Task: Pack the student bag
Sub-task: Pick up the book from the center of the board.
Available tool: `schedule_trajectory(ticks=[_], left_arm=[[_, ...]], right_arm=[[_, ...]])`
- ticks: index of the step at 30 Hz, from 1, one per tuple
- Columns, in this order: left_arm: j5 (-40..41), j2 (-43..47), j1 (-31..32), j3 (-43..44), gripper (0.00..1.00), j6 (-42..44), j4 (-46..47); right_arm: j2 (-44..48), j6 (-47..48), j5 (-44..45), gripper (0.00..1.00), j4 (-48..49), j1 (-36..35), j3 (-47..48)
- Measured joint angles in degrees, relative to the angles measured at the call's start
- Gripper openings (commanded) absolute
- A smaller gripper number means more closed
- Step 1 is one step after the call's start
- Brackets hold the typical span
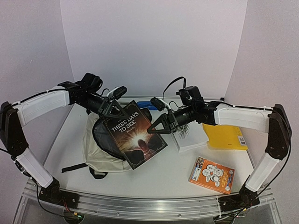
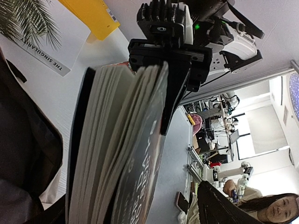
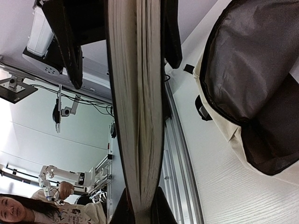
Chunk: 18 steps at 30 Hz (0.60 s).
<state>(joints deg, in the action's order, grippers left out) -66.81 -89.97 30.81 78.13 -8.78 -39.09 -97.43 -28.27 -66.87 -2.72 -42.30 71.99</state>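
Observation:
The student bag, cream with dark lining, lies open at centre-left on the table; its mouth shows in the right wrist view. Over the mouth hangs a dark book titled "Three Days to See", tilted. My right gripper is shut on its right edge, and both fingers pinch the page block. My left gripper is at the book's top left corner with its jaws open. The book stands between them, and one finger is apart from the cover.
A white book and a yellow book lie right of the bag. An orange booklet sits near the front right. A blue object lies behind the bag. A metal rail runs along the table's front edge.

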Motion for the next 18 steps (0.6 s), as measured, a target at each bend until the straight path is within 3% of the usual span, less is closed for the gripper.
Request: schedule_trajectory(ticks=[3,12,16,17,18], left_arm=[[0.6,0.0,-0.8,1.1,0.79,1.7,-3.3],[1.2,0.0,-1.2,2.4,0.03,5.0,-7.9],[0.5,0.0,-1.4,2.4,0.00,5.5,-8.5],[0.5,-0.1,-1.4,2.4,0.00,5.6,-8.5],[0.5,-0.1,-1.4,2.4,0.00,5.6,-8.4]], right_arm=[[0.8,0.0,0.0,0.00,-0.4,0.2,-0.2],[1.4,0.0,-1.0,0.00,-0.5,0.2,-0.4],[1.4,0.2,-1.0,0.00,-0.7,0.2,-0.7],[1.4,0.2,-1.0,0.03,-0.8,0.2,-0.7],[1.4,0.3,-0.8,0.12,-0.8,0.2,-0.7]])
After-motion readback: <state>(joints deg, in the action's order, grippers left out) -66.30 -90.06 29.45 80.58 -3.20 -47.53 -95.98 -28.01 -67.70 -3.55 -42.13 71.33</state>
